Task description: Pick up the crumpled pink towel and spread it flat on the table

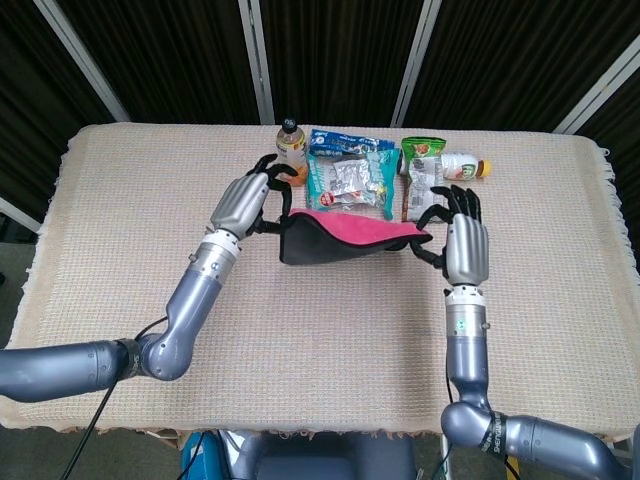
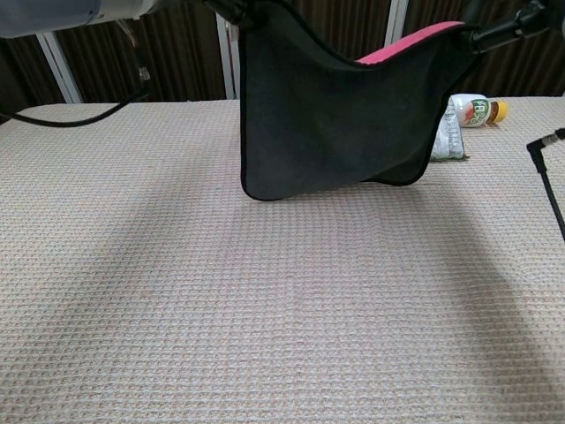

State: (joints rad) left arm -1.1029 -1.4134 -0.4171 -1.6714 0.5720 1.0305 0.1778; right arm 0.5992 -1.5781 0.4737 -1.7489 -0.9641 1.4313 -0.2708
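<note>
The towel (image 1: 345,233) is pink on one face and black on the other, and it hangs stretched in the air between my two hands. My left hand (image 1: 245,202) pinches its left top corner and my right hand (image 1: 463,240) pinches the right top corner. In the chest view the towel (image 2: 335,124) shows as a black sheet with a pink strip along its top right edge, its lower edge just above the table. Only the black fingertips (image 2: 503,25) of the right hand show there, at the top right.
Along the table's far edge lie a black-capped bottle (image 1: 290,138), a blue snack bag (image 1: 345,172), a green snack bag (image 1: 422,170) and a bottle on its side (image 1: 465,165). The beige woven tablecloth (image 1: 330,340) covers the table in front of the towel.
</note>
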